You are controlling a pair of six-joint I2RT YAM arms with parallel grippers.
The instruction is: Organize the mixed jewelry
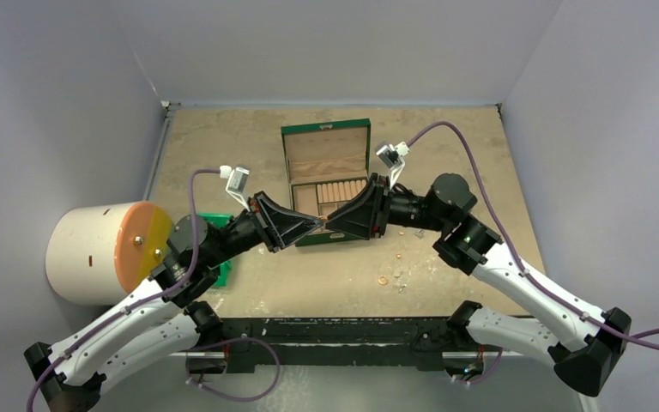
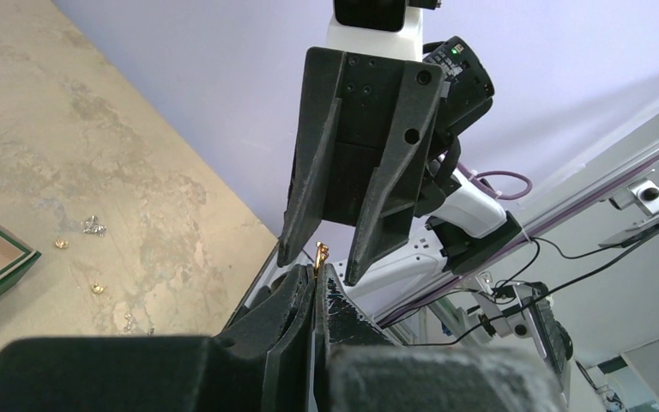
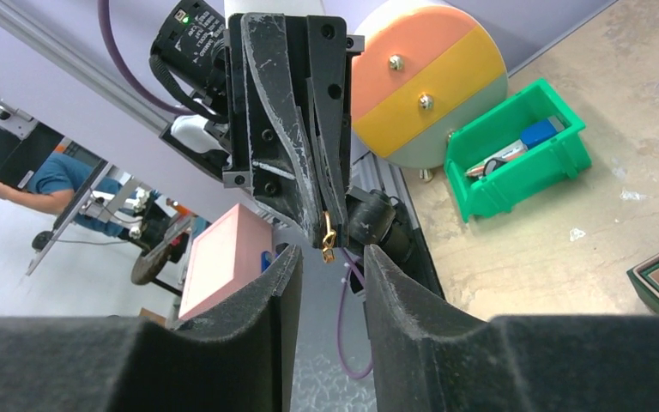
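Top view: left end effector (image 1: pixel 315 225) and right end effector (image 1: pixel 331 226) meet tip to tip above the bench (image 1: pixel 223 146), over the front part of the open green box (image 1: pixel 326 130); anything between the tips is too small to make out here. The arms cover part of the box's tan rolls (image 1: pixel 343 190). On the bench right of the box front lies loose jewelry (image 1: pixel 383 280): a gold ring, a smaller gold speck, and silver bits too fine to name. The green bin (image 1: pixel 220 221) is mostly hidden behind the left arm; a drum (image 1: pixel 94 253) with an orange-and-yellow face sits at far left. Left wrist view: left end effector fully closed, pinching a gold piece (image 2: pixel 321 255) of which only the tip shows above the fingers; its shape cannot be told. Right end effector points down at it, jaws partly spread, one finger on each side of the piece, gripping nothing; whether either finger touches the piece is unclear. Box cut to one corner at the left edge, a few loose pieces on the bench beyond it. Right wrist view: right end effector fills the foreground, blurred, jaws apart. Gold piece, hook-like here, hangs at the closed left tips just above that gap. Bin in full, contents dark and blue, indistinct. Box cut off at the right edge.
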